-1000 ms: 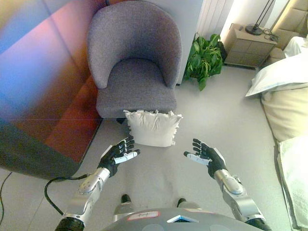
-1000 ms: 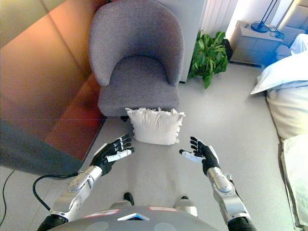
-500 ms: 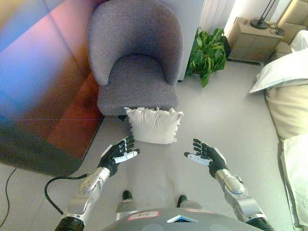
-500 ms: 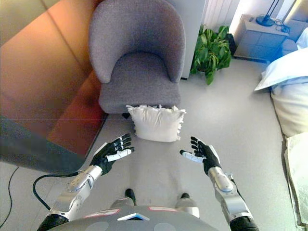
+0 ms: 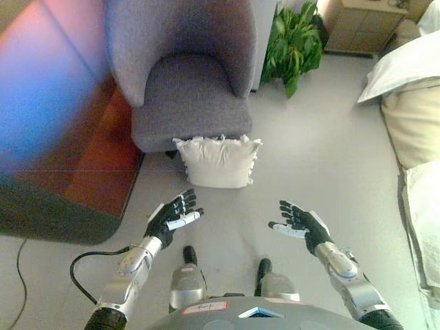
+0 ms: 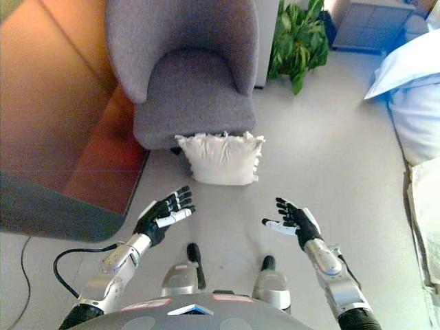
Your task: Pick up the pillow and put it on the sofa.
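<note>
Fingers on both my hands are spread and relaxed, holding nothing. My left hand [image 5: 172, 216] hovers palm inward over the pale floor [image 5: 323, 144], and my right hand [image 5: 300, 223] does the same on the other side, with a wide gap between them. Ahead of that gap the white frilled pillow [image 5: 218, 161] stands upright on the floor, leaning against the front of the grey armchair [image 5: 182, 75], apart from both hands. A leafy potted plant [image 5: 295, 38] sits just right of the armchair, with a bedside cabinet [image 5: 361, 24] beyond it. White bedding [image 5: 405, 65] fills the right edge. A reddish-brown panel [image 5: 65, 137] runs along my left.
</note>
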### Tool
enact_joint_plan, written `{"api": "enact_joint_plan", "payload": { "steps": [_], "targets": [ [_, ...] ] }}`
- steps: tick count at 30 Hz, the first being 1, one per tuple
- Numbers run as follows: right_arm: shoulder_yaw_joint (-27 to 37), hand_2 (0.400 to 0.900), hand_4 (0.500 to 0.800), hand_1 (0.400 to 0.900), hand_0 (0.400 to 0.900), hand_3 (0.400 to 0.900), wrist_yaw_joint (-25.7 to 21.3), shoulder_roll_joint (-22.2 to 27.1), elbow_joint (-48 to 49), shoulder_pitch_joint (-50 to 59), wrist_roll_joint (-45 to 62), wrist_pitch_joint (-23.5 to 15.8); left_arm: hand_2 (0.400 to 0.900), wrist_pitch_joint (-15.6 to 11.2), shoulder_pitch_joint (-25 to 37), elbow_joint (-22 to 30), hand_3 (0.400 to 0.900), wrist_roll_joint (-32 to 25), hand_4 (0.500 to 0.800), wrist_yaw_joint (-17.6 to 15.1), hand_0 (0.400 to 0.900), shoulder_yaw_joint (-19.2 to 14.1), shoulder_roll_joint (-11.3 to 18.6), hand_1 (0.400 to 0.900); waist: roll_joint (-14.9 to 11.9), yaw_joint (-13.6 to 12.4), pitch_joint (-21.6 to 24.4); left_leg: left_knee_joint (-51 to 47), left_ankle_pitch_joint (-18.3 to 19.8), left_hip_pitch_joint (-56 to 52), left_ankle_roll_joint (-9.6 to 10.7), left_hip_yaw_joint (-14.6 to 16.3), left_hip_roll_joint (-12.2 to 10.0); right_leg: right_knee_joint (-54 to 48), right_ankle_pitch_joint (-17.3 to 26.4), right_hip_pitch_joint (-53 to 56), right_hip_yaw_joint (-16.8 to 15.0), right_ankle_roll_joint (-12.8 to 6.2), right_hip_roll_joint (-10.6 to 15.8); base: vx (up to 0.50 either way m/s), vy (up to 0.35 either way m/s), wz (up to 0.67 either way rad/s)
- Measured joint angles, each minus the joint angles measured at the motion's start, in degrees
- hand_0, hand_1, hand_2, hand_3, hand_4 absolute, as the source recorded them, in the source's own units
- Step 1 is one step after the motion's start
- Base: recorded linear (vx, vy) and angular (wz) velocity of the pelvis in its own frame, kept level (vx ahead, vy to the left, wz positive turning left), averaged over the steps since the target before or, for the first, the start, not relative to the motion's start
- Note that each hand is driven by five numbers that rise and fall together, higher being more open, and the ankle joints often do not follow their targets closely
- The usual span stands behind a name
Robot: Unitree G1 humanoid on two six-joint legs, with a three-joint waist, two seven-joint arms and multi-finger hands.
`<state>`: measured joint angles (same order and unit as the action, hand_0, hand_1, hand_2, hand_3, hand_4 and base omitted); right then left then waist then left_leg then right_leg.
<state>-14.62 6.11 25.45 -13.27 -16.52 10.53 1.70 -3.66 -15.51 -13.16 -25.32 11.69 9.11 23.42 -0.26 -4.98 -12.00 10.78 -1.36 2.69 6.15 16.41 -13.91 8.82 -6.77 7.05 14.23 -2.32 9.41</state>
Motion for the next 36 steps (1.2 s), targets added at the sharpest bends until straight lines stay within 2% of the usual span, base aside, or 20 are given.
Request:
{"api": "enact_joint_plan", "payload": {
  "steps": [1, 2, 3, 5, 6, 7, 9, 11, 12, 13, 16, 19, 21, 23, 26, 28, 29, 31, 34, 36],
  "targets": [
    [0.0, 0.900, 0.800, 0.900, 0.900, 0.900, 0.5, -0.9, 0.1, 0.5, 0.0, -0.1, 0.900, -0.2, 0.1, -0.6, 0.900, -0.5, 0.800, 0.0, 0.900, -0.6, 1.1, 0.900, -2.1, -0.1, 0.0, 7.8, 4.0, 4.8, 1.0, -0.3, -0.7, -4.1, -1.5, 2.7, -2.9, -4.59, 0.7, 0.60, 0.341, -0.10],
    [1.2, 0.900, 0.800, 0.900, 0.900, 0.900, 0.2, -1.8, -0.6, 1.4, 0.0, 0.1, 0.900, 0.0, 0.6, -1.3, 0.900, -0.6, 0.800, -0.6, 0.900, -0.6, 1.1, 0.900, -1.5, 0.3, 0.1, 8.5, 4.2, 7.3, 1.9, -0.8, -1.8, -5.0, -1.7, 3.8, -2.9, -4.82, 0.7, 0.50, 0.280, 0.05],
    [2.6, 0.900, 0.800, 0.900, 0.900, 0.900, 0.0, -2.3, -0.5, 1.6, 0.0, 0.5, 0.900, 0.4, 1.1, -1.5, 0.900, -0.9, 0.800, -0.7, 0.900, -0.5, 1.0, 0.900, -1.6, 0.1, 0.2, 8.4, 3.7, 9.1, 1.0, -0.7, -2.1, -4.9, -2.0, 3.8, -3.0, -5.37, 1.5, 0.45, 0.251, 0.17],
    [4.2, 0.900, 0.800, 0.900, 0.900, 0.900, 0.4, -2.0, 0.5, 0.9, 0.0, 1.4, 0.900, 0.8, 0.6, -1.7, 0.900, -1.0, 0.800, -0.6, 0.900, -0.7, 0.9, 0.900, -3.0, -0.9, 1.2, 7.4, 2.5, 8.1, -2.0, 0.8, 1.3, -3.0, -3.4, 4.3, -2.6, -6.74, 6.3, 0.51, 0.380, 0.41],
    [4.3, 0.900, 0.800, 0.900, 0.900, 0.900, 0.6, -2.1, 1.7, -0.3, 0.0, 1.5, 0.900, 1.1, 0.7, -2.0, 0.900, -1.1, 0.800, -0.6, 0.900, -1.0, 0.8, 0.900, -4.8, -1.0, 2.4, 6.5, 3.4, 7.7, -3.0, 2.5, 4.1, 0.2, -2.8, 3.6, -2.2, -8.17, 9.2, 0.51, 0.422, 0.35],
    [4.3, 0.900, 0.800, 0.900, 0.900, 0.900, 0.6, -2.3, 2.6, -0.9, 0.0, 1.6, 0.900, 1.1, 1.4, -1.9, 0.900, -1.5, 0.800, -0.4, 0.900, -1.1, 0.7, 0.900, -4.9, -0.5, 2.2, 6.0, 3.5, 6.4, -4.4, 2.1, 5.4, 7.6, -1.6, 0.4, -1.3, -10.05, 11.3, 0.43, 0.327, 0.15],
    [3.8, 0.900, 0.800, 0.900, 0.900, 0.900, 0.6, -3.8, 3.9, -1.7, -0.1, 1.8, 0.900, 0.8, 2.5, -1.8, 0.900, -1.6, 0.800, 0.3, 0.900, -1.2, 1.5, 0.900, -5.4, 0.0, 2.7, 4.9, 3.8, 5.3, -5.5, 2.0, 6.6, 14.8, 2.8, -2.7, -1.1, -9.94, 13.2, 0.41, 0.265, 0.18],
    [2.4, 0.900, 0.800, 0.900, 0.900, 0.900, 0.3, -4.4, 4.8, -1.1, 0.0, 1.8, 0.900, 0.8, 3.2, -1.8, 0.900, -1.6, 0.800, -0.2, 0.900, -1.3, 2.3, 0.900, -5.1, 0.0, 2.9, 0.2, 3.1, 1.8, -6.8, 3.1, 7.8, 21.6, 11.5, -6.6, 0.5, -8.08, 14.8, 0.34, 0.126, 0.28],
    [2.0, 0.900, 0.800, 0.900, 0.900, 0.900, 0.0, -4.6, 5.1, -0.8, 0.0, 1.8, 0.900, 0.8, 3.3, -1.8, 0.900, -1.6, 0.800, -0.3, 0.900, -1.5, 2.8, 0.900, -4.7, -0.2, 2.8, -2.4, 2.6, 0.1, -7.2, 3.3, 8.1, 24.1, 11.3, -8.1, 1.1, -8.43, 15.3, 0.32, 0.013, 0.40],
    [1.7, 0.900, 0.800, 0.900, 0.900, 0.900, -0.4, -4.9, 5.7, -0.5, 0.0, 1.8, 0.900, 0.8, 3.4, -1.8, 0.900, -1.6, 0.800, -0.4, 0.900, -2.2, 3.2, 0.900, -4.4, -0.1, 2.8, -4.7, 2.3, -1.6, -7.5, 3.1, 8.4, 25.1, 10.2, -8.9, 2.4, -8.84, 15.0, 0.28, -0.059, 0.49],
    [1.7, 0.900, 0.800, 0.900, 0.900, 0.900, -1.2, -4.8, 6.5, -1.0, -0.1, 1.4, 0.900, 0.9, 3.4, -1.7, 0.900, -1.6, 0.800, -0.2, 0.900, -2.2, 4.0, 0.900, -3.4, 0.5, 3.1, -9.0, 1.5, -4.4, -7.8, 2.0, 8.5, 20.6, 7.9, -10.5, 7.1, -8.26, 12.2, 0.29, -0.126, 0.49],
    [1.9, 0.900, 0.800, 0.900, 0.900, 0.900, -2.6, -4.1, 5.3, -1.0, -1.4, 0.9, 0.900, 1.3, 3.7, -1.7, 0.900, -1.6, 0.800, 0.1, 0.900, -0.3, 4.0, 0.900, -2.3, 2.2, 2.7, -9.9, 1.4, -5.7, -7.6, -0.6, 8.5, 14.1, 8.2, -11.4, 9.6, -8.46, 12.8, 0.29, -0.165, 0.31],
    [1.9, 0.900, 0.800, 0.900, 0.900, 0.900, -3.9, -3.3, 5.3, -1.2, -4.7, 0.6, 0.900, 1.4, 3.3, -1.8, 0.900, -1.6, 0.800, 0.1, 0.900, 0.4, 3.7, 0.900, -2.1, 3.5, 2.5, -10.3, 1.5, -6.4, -7.4, -1.7, 8.5, 8.7, 9.4, -11.8, 9.0, -10.03, 13.8, 0.32, -0.242, 0.51],
    [1.8, 0.900, 0.800, 0.900, 0.900, 0.900, -7.1, -2.2, 5.3, -1.6, -10.7, 0.3, 0.900, 1.4, 3.3, -1.8, 0.900, -1.6, 0.800, 0.1, 0.900, 1.2, 3.7, 0.900, -2.3, 3.6, 2.7, -10.2, 1.9, -6.7, -6.1, -2.9, 8.6, -0.1, 11.4, -12.0, 6.1, -12.57, 14.1, 0.41, -0.333, 0.83],
    [2.0, 0.900, 0.800, 0.900, 0.900, 0.900, -11.1, -0.7, 5.2, -2.1, -16.3, 0.6, 0.900, 1.3, 2.9, -1.8, 0.900, -1.6, 0.800, 0.1, 0.900, 1.5, 4.2, 0.900, -3.6, 4.7, 3.4, -10.8, 2.0, -6.4, -3.6, -6.5, 8.8, -14.4, 15.0, -8.6, 2.9, -11.99, 14.4, 0.41, -0.363, 0.73],
    [1.9, 0.900, 0.800, 0.900, 0.900, 0.900, -13.1, -1.2, 4.5, -2.7, -18.6, 0.8, 0.900, 1.3, 2.0, -1.4, 0.900, -1.6, 0.800, 0.1, 0.900, 1.5, 7.0, 0.900, -7.0, 5.3, 4.5, -10.8, 1.2, -6.0, 0.6, -8.0, 8.2, -12.6, 14.5, -6.4, 1.7, -11.29, 15.1, 0.35, -0.409, 0.48],
    [2.4, 0.900, 0.800, 0.900, 0.900, 0.900, -13.6, -0.9, 3.5, -2.8, -19.6, 0.8, 0.900, 1.4, 1.9, -2.5, 0.900, -1.6, 0.800, 0.0, 0.900, 1.4, 6.5, 0.900, -6.5, 5.8, 4.4, -10.7, 0.6, -6.1, 2.3, -7.7, 6.5, -12.6, 16.7, -5.2, 1.6, -11.61, 13.9, 0.33, -0.423, 0.43],
    [4.2, 0.900, 0.800, 0.900, 0.900, 0.900, -14.8, 2.2, 1.9, -2.0, -20.5, 1.6, 0.900, 1.7, 0.1, -1.5, 0.900, -1.5, 0.800, 0.3, 0.900, 2.0, 3.8, 0.900, -1.7, 5.3, 4.5, -10.4, -0.1, -5.8, 1.8, -7.8, 0.9, -11.0, 14.5, -5.0, 3.2, -9.32, 8.7, 0.33, -0.411, 0.40],
    [6.2, 0.900, 0.800, 0.900, 0.900, 0.900, -15.4, 5.8, 2.1, -1.4, -20.5, 2.1, 0.900, 2.5, -1.8, 0.6, 0.900, -1.6, 0.800, 2.0, 0.900, 2.2, 1.8, 0.900, 1.0, 5.1, 4.3, -11.0, -1.5, -5.6, 0.6, -6.9, -0.9, -10.1, 13.2, -5.1, 3.6, -8.37, 6.3, 0.21, -0.277, 0.22],
    [6.6, 0.900, 0.800, 0.900, 0.900, 0.900, -15.8, 6.7, 2.1, -0.3, -22.7, 2.2, 0.900, 2.5, -3.6, 2.9, 0.900, -1.6, 0.800, 2.6, 0.900, 2.2, 1.6, 0.900, 1.6, 4.9, 3.9, -10.3, -2.3, -5.5, 1.5, -6.3, -1.3, -9.1, 11.9, -5.4, 3.4, -8.68, 5.6, 0.13, -0.276, 0.15]
  ]
}}
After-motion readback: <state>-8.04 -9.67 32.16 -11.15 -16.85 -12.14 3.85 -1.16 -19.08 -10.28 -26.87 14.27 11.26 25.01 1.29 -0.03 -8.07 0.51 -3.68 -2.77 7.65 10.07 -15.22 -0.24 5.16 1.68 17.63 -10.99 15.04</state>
